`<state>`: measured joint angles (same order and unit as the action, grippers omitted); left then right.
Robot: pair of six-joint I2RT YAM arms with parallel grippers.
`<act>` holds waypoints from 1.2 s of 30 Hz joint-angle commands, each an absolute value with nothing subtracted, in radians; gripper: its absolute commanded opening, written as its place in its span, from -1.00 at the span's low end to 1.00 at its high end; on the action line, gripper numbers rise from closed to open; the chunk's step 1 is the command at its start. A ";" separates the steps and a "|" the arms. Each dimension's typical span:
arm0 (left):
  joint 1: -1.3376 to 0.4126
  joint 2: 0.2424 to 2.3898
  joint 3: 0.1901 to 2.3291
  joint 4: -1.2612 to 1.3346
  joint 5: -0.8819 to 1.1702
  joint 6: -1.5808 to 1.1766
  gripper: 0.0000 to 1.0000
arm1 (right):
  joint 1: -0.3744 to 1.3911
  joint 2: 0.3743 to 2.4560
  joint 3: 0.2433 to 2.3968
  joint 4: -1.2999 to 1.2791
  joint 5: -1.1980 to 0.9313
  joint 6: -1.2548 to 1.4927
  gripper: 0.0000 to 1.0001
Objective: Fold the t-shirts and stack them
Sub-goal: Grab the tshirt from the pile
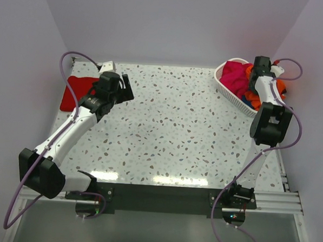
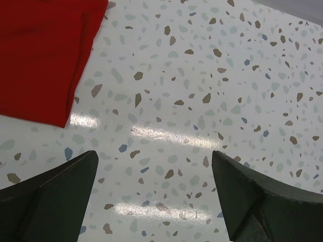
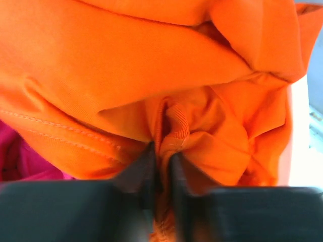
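Observation:
A folded red t-shirt [image 1: 79, 90] lies flat at the table's far left, also filling the upper left of the left wrist view [image 2: 43, 55]. My left gripper [image 1: 125, 86] hovers just right of it, open over bare table [image 2: 154, 161]. The white basket [image 1: 228, 91] at the far right holds a magenta t-shirt [image 1: 235, 77] and an orange t-shirt [image 1: 280, 86]. My right gripper [image 1: 260, 65] reaches down into the basket. In the right wrist view its jaws [image 3: 161, 156] pinch a bunched fold of the orange t-shirt [image 3: 151, 65], with magenta cloth [image 3: 20, 161] at the lower left.
The speckled table [image 1: 177, 132] spreads between the two arms. Walls close in at the back and both sides. The basket sits near the table's right edge, with the right arm's elbow [image 1: 269, 124] in front of it.

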<state>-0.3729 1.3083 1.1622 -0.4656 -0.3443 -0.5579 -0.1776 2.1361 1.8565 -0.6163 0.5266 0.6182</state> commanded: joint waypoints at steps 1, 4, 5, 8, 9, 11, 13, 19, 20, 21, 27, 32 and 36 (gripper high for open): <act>-0.362 1.287 1.186 -0.463 -0.353 -0.574 1.00 | -0.178 2.117 1.867 -0.669 0.541 0.640 -0.91; -0.357 1.264 1.167 -0.465 -0.353 -0.575 1.00 | -0.178 2.082 1.868 -0.683 0.557 0.629 -1.00; -0.353 1.255 1.164 -0.462 -0.353 -0.575 1.00 | -0.176 2.047 1.862 -0.683 0.566 0.624 -1.00; -0.339 1.250 1.160 -0.454 -0.341 -0.569 1.00 | -0.178 1.941 1.821 -0.666 0.592 0.609 -1.00; -0.336 1.252 1.160 -0.451 -0.334 -0.566 1.00 | -0.178 1.913 1.809 -0.652 0.597 0.606 -1.00; -0.324 1.253 1.160 -0.434 -0.308 -0.552 1.00 | -0.176 1.858 1.777 -0.643 0.616 0.595 -1.00; -0.316 1.258 1.161 -0.411 -0.276 -0.529 1.00 | -0.176 1.774 1.738 -0.623 0.627 0.586 -1.00; -0.284 1.299 1.204 -0.400 -0.206 -0.463 1.00 | -0.175 1.574 1.657 -0.529 0.644 0.520 -1.00; -0.276 1.305 1.210 -0.399 -0.199 -0.457 1.00 | -0.176 1.556 1.660 -0.526 0.647 0.512 -1.00; -0.273 1.307 1.215 -0.396 -0.192 -0.451 1.00 | -0.175 1.540 1.661 -0.503 0.646 0.499 -1.00; -0.252 1.324 1.252 -0.396 -0.143 -0.425 1.00 | -0.140 1.503 1.781 -0.483 0.543 0.361 -1.00; -0.242 1.310 1.253 -0.405 -0.127 -0.413 1.00 | -0.035 1.460 1.844 -0.428 0.615 0.215 -1.00; -0.227 1.308 1.249 -0.413 -0.101 -0.402 1.00 | -0.009 1.483 1.945 -0.451 0.633 0.187 -1.00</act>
